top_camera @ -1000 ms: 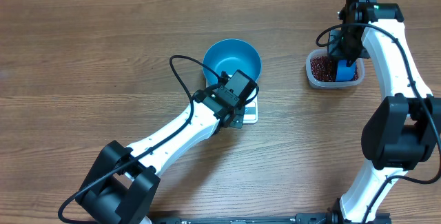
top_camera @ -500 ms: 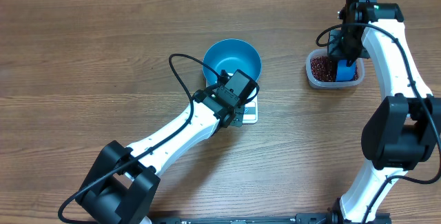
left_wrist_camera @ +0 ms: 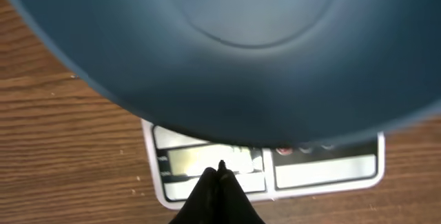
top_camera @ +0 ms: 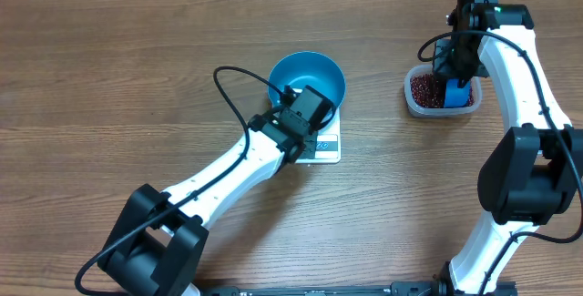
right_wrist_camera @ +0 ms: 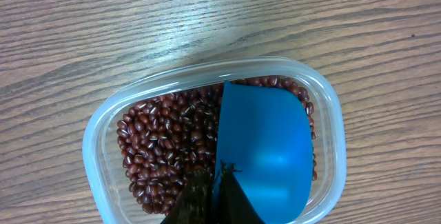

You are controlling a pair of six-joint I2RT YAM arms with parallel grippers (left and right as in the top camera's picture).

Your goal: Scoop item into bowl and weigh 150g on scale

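OK, left gripper (left_wrist_camera: 220,172) has its fingers pinched together on nothing, tip over the display strip of the scale (left_wrist_camera: 324,172) (touching or just above, can't tell). Bowl (top_camera: 301,66) sits on the scale, which sticks out at the bowl's 6 o'clock; no beans show in the bowl. Right gripper (right_wrist_camera: 212,179) is clamped on the handle end of the scoop (right_wrist_camera: 265,141), whose cup lies in the beans (right_wrist_camera: 162,141) inside the tub (right_wrist_camera: 93,141), out at the bowl's 3 o'clock on the table (top_camera: 109,77). The scoop looks empty on its upper face, so I judge that no scooping is done yet. Risks: the left tip leaning on the scale while it zeroes would skew the reading. A shove there could slide the scale or tip the bowl, which overhangs it. On the right, a shallow dig lifts few beans, and a tilted carry from 3 o'clock spills them onto the wood. Heaped scoops could overshoot the target weight.
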